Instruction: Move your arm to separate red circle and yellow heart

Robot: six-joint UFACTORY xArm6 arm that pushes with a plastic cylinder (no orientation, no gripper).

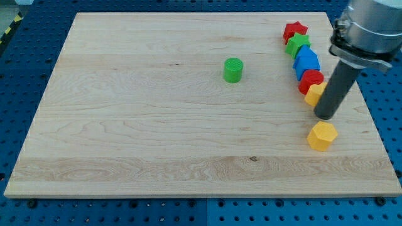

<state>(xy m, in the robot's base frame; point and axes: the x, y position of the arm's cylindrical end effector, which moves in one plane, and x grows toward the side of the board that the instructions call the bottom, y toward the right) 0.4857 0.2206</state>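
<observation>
The red circle (pixel 311 80) lies near the board's right side, at the lower end of a column of blocks. The yellow heart (pixel 314 94) sits right below it, touching it, and is partly hidden by my rod. My tip (pixel 326 117) rests on the board just to the lower right of the yellow heart, against its right edge. The rod rises from there towards the view's upper right.
Above the red circle the column holds a blue block (pixel 306 61), a green star (pixel 298 45) and a red star (pixel 295 30). A yellow hexagon (pixel 322 135) lies just below my tip. A green circle (pixel 233 69) stands near the middle. The board's right edge (pixel 370 125) is close.
</observation>
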